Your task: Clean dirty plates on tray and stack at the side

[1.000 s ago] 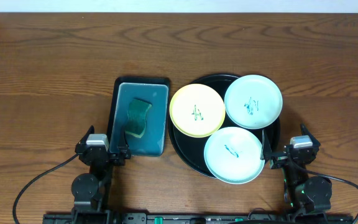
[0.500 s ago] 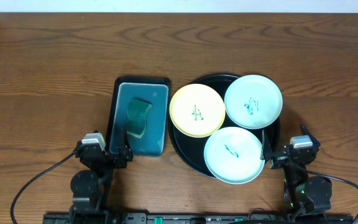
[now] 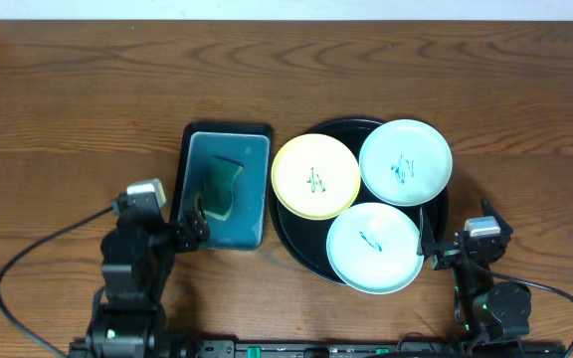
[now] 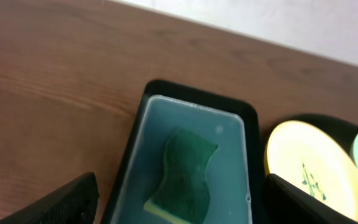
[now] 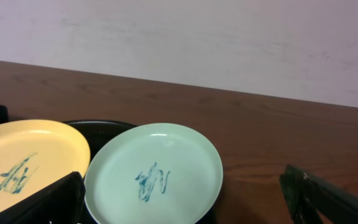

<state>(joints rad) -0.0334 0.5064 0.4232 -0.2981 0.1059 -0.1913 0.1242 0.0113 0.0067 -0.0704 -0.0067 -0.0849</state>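
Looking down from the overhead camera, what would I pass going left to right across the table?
Teal tray with its sponge → pale yellow plate → far mint-blue plate. Left out, since they overlap these sideways: the nearer mint-blue plate and the black tray.

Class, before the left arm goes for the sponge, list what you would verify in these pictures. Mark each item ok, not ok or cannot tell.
1. Is the left gripper open and empty? Ok.
2. Is the sponge lying free in the teal tray? Ok.
3. Is the sponge centred ahead between the left fingers in the wrist view? Ok.
4. Are those fingers around the sponge? Not ok, they stand short of it.
5. Are the yellow plate, far mint plate and near mint plate on the black tray, with scribbles showing? Ok.
6. Is the right gripper open and empty? Ok.
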